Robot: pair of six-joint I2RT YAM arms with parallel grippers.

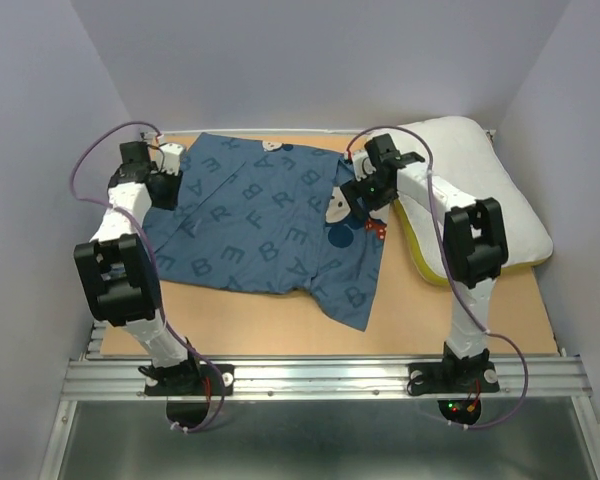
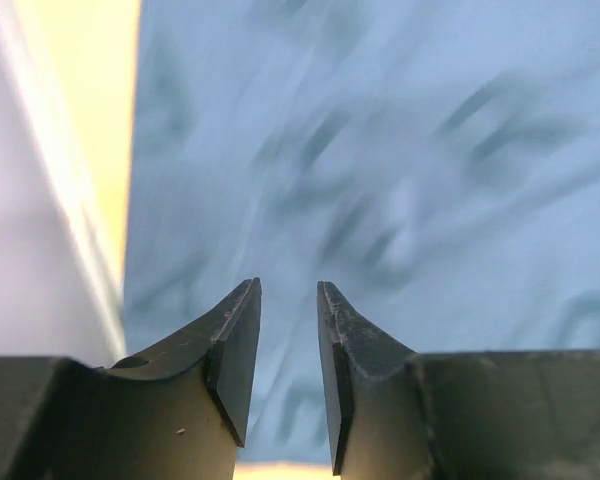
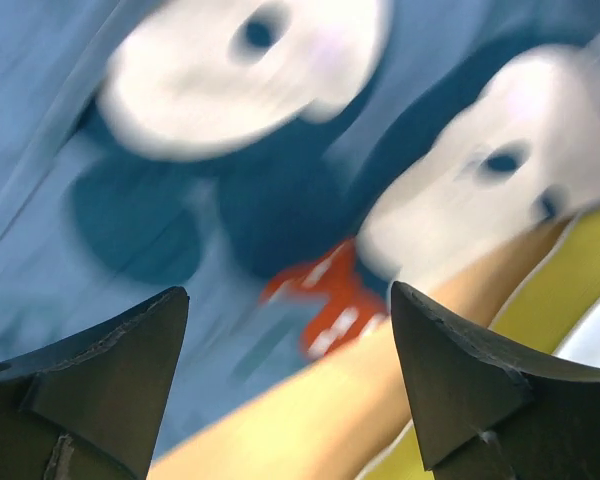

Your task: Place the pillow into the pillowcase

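the floppy blue lettered pillowcase (image 1: 260, 225) lies rumpled across the middle of the tan counter (image 1: 280, 330). the left pincer (image 2: 288, 290) hovers over its upper left edge, narrowly parted. the right pincer (image 3: 290, 295) gapes wide above its mouse print. the plump white, yellow-edged pillow (image 1: 485, 190) lies at upper right.

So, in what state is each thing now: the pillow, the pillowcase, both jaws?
Pillowcase, spread rumpled on the table, no pillow inside.
Pillow, outside the case, lying to its right.
Left jaws, slightly apart, empty, above the pillowcase.
Right jaws, wide apart, empty, above the pillowcase's right edge.
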